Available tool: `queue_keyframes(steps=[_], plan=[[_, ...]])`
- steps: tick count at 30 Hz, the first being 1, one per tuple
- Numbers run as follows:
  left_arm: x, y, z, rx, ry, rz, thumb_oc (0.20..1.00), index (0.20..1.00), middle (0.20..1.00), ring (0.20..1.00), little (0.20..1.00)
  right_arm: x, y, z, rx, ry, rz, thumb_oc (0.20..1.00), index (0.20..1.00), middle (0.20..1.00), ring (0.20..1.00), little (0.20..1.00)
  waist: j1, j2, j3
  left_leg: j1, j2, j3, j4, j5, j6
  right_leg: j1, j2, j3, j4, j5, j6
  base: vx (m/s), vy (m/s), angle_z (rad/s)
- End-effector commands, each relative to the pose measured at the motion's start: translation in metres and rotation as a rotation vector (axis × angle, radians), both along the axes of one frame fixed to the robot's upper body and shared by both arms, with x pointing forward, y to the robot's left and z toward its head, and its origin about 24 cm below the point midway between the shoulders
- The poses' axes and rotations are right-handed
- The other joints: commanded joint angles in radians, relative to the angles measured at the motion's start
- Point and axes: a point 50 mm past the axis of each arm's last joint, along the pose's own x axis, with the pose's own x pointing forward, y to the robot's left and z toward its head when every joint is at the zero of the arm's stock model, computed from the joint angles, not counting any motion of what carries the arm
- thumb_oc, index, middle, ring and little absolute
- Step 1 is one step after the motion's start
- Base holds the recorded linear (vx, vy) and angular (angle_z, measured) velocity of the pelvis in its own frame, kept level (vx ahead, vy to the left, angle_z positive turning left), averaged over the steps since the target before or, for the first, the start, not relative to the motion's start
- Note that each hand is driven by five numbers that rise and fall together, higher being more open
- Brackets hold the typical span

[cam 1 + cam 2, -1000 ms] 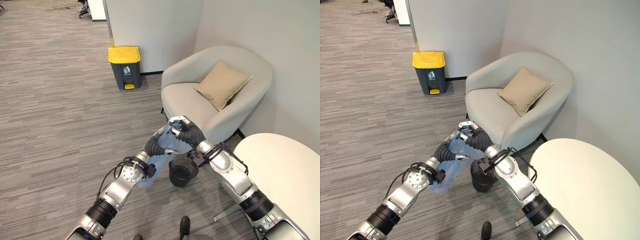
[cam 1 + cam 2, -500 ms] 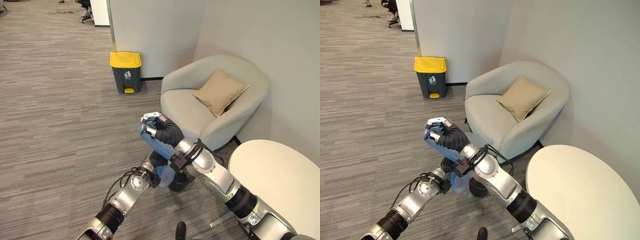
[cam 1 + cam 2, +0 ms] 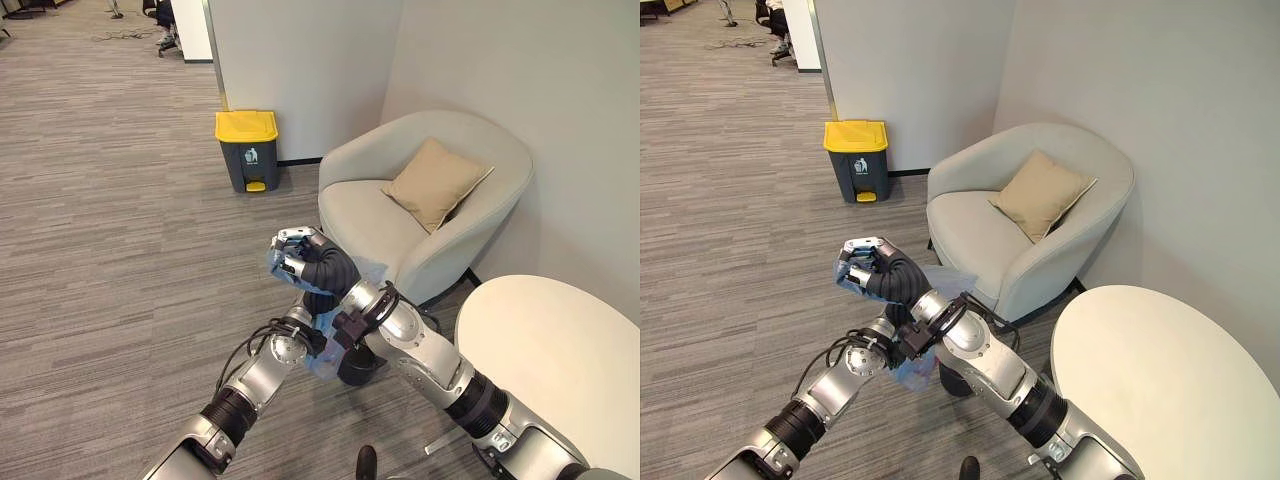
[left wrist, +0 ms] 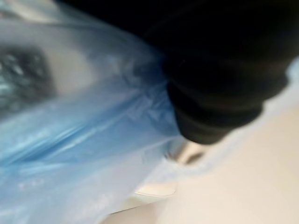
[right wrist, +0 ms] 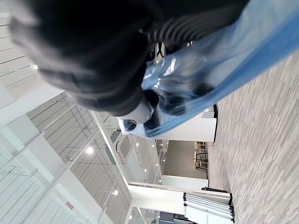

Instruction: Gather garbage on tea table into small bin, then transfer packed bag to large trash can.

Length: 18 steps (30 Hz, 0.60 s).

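- Right hand [image 3: 293,256] raised, fingers curled tight on thin translucent blue plastic bag [image 3: 923,364].
- Left hand [image 3: 318,304] behind bag, finger state unclear.
- Small black round bin [image 3: 358,368] on floor below.

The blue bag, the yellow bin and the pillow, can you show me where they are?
blue bag [image 3: 325,352], left eye view, on the hanging plastic below the raised hand.
yellow bin [image 3: 247,125], left eye view, on its yellow lid.
pillow [image 3: 1040,193], right eye view, on the middle of its tan face.
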Motion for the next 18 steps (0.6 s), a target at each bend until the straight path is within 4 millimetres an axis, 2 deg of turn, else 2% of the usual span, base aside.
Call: queue_keyframes(steps=[1, 8, 9, 10, 11, 14, 15, 16, 17, 18], plan=[[0.019, -0.018, 0.046, -0.107, -0.185, -0.042, 0.2, 0.2, 0.2, 0.2, 0.2, -0.012, 0.013, 0.063, 0.194, -0.225, 0.1, 0.2, 0.2, 0.2, 0.2, 0.2, -0.008, 0.009, 0.022, -0.02, -0.004, -0.038, -0.008, -0.069, 0.001, 0.119, 0.008, 0.013, 0.014, -0.199, 0.069, 0.0, 0.0, 0.0], [0.009, -0.011, 0.053, -0.208, -0.196, -0.063, 0.2, 0.2, 0.2, 0.2, 0.2, -0.003, -0.003, 0.042, 0.086, -0.228, 0.002, 0.2, 0.2, 0.2, 0.2, 0.2, -0.006, 0.017, 0.017, -0.021, -0.007, -0.046, -0.008, -0.068, 0.002, 0.128, 0.005, 0.009, 0.01, -0.201, 0.071, 0.0, 0.0, 0.0], [0.006, -0.007, 0.053, -0.227, -0.192, -0.058, 0.2, 0.2, 0.2, 0.2, 0.2, -0.001, -0.01, 0.037, 0.045, -0.248, -0.041, 0.526, 0.526, 0.526, 0.526, 0.526, -0.007, 0.02, 0.015, -0.021, -0.007, -0.048, -0.008, -0.068, 0.001, 0.13, 0.005, 0.005, 0.009, -0.201, 0.072, 0.0, 0.0, 0.0], [0.006, -0.004, 0.052, -0.23, -0.189, -0.051, 0.2, 0.2, 0.2, 0.2, 0.2, 0.0, -0.013, 0.034, 0.026, -0.249, -0.058, 0.784, 0.784, 0.784, 0.784, 0.784, -0.007, 0.021, 0.013, -0.021, -0.007, -0.047, -0.008, -0.068, 0.001, 0.131, 0.005, 0.005, 0.007, -0.201, 0.072, 0.0, 0.0, 0.0], [0.004, 0.001, 0.05, -0.231, -0.181, -0.04, 0.2, 0.2, 0.2, 0.2, 0.2, 0.002, -0.018, 0.032, -0.006, -0.269, -0.094, 1.0, 1.0, 1.0, 1.0, 1.0, -0.009, 0.024, 0.013, -0.02, -0.008, -0.047, -0.008, -0.069, 0.0, 0.132, 0.004, 0.005, 0.006, -0.201, 0.072, 0.0, 0.0, 0.0], [0.001, 0.011, 0.044, -0.234, -0.161, -0.012, 0.2, 0.2, 0.2, 0.2, 0.2, 0.005, -0.031, 0.036, -0.075, -0.369, -0.182, 1.0, 1.0, 1.0, 1.0, 1.0, -0.009, 0.027, 0.011, -0.019, -0.008, -0.047, -0.008, -0.069, 0.0, 0.133, 0.003, 0.001, 0.004, -0.2, 0.074, 0.0, 0.0, 0.0], [-0.002, 0.018, 0.04, -0.23, -0.154, 0.01, 0.2, 0.2, 0.2, 0.2, 0.2, 0.005, -0.042, 0.044, -0.142, -0.491, -0.261, 1.0, 1.0, 1.0, 1.0, 1.0, -0.009, 0.029, 0.01, -0.02, -0.007, -0.048, -0.008, -0.068, 0.0, 0.133, 0.002, -0.002, 0.003, -0.2, 0.076, 0.01, -0.018, 0.03], [-0.002, 0.018, 0.04, -0.23, -0.154, 0.01, 0.2, 0.2, 0.2, 0.2, 0.2, 0.005, -0.042, 0.043, -0.143, -0.491, -0.262, 1.0, 1.0, 1.0, 1.0, 1.0, -0.009, 0.029, 0.01, -0.019, -0.007, -0.048, -0.008, -0.068, 0.0, 0.134, 0.002, -0.002, 0.003, -0.201, 0.076, 0.01, -0.023, 0.04], [-0.006, 0.029, 0.035, -0.225, -0.145, 0.043, 0.2, 0.2, 0.2, 0.2, 0.2, 0.004, -0.056, 0.052, -0.213, -0.62, -0.355, 1.0, 1.0, 1.0, 1.0, 1.0, -0.009, 0.031, 0.01, -0.02, -0.007, -0.048, -0.008, -0.067, 0.0, 0.134, 0.002, -0.003, 0.002, -0.201, 0.077, 0.0, 0.0, 0.0], [-0.008, 0.034, 0.034, -0.225, -0.14, 0.056, 0.2, 0.2, 0.2, 0.2, 0.2, 0.003, -0.061, 0.056, -0.236, -0.674, -0.39, 1.0, 1.0, 1.0, 1.0, 1.0, -0.01, 0.031, 0.009, -0.02, -0.007, -0.048, -0.008, -0.067, 0.0, 0.135, 0.002, -0.005, 0.002, -0.201, 0.078, 0.0, 0.0, 0.0]])
